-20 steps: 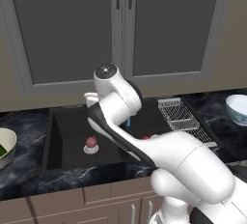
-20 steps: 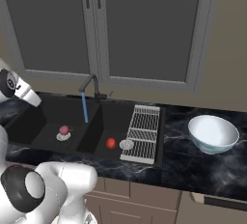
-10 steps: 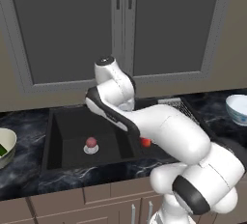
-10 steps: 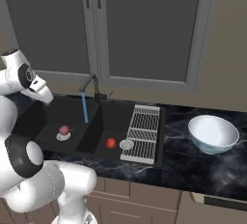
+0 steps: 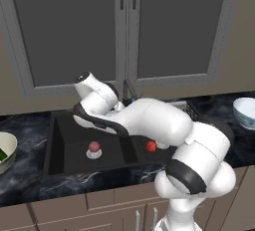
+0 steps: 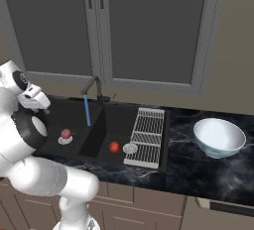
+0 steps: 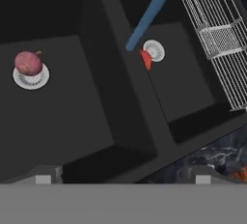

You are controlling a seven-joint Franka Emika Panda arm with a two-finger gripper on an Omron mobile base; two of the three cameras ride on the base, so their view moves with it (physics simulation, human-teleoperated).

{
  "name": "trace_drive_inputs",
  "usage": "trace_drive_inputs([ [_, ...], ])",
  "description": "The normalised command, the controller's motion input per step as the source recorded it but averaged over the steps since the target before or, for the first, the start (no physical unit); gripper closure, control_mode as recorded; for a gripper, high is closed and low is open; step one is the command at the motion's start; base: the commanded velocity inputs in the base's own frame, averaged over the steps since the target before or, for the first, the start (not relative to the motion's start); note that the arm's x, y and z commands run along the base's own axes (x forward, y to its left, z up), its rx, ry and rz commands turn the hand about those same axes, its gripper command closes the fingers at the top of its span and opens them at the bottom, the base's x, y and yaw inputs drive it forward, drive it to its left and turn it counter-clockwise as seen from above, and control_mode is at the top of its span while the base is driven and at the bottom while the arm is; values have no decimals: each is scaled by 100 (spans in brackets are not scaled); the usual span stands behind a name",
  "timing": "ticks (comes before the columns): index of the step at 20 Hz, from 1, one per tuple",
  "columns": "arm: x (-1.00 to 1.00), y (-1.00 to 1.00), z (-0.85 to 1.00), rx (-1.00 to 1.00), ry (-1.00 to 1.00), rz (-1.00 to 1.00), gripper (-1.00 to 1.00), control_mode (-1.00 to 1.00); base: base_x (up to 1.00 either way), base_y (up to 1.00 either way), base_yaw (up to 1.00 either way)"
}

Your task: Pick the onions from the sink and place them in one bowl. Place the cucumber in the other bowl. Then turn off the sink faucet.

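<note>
Dull pinkish-red onion (image 7: 28, 62) resting on the left basin's silver drain disc (image 7: 31, 77), ahead of the gripper (image 7: 120, 172) and off to its left in the hand view; seen also in the left base view (image 5: 93, 147) and right base view (image 6: 65, 134). Bright red-orange onion (image 7: 145, 59) in the other basin, ahead and slightly right of the fingertips (image 7: 44, 175), just beside that basin's drain (image 7: 154, 50) and partly hidden by the centre divider. Black double-basin sink (image 7: 87, 136) directly below the tool. Blue water stream (image 7: 149, 11) crossing above the divider, running from the dark faucet (image 6: 93, 83). Wire drying rack (image 7: 217, 35) far right of the tool. Gripper spread wide, holding nothing, poised above the sink's near edge, clear of both onions. Cucumber (image 5: 2, 155) lying in the wide cream bowl (image 5: 8, 148) on the counter, well left of the arm. Small white-bluish bowl (image 6: 219, 137) on the dark marble counter (image 6: 198, 169), well to the right beyond the rack.
</note>
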Motion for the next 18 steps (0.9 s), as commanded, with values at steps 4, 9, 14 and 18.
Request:
trace_drive_inputs([
  [4, 0, 2, -56, -12, 1, 0, -100, -100, 0, 0, 0],
  [9, 0, 0, -37, 0, -1, 4, -100, -100, 0, 0, 0],
  [14, 2, 0, -22, 6, -10, 11, -100, -100, 0, 0, 0],
  [18, 5, -1, -24, 11, -23, 19, -100, -100, 0, 0, 0],
])
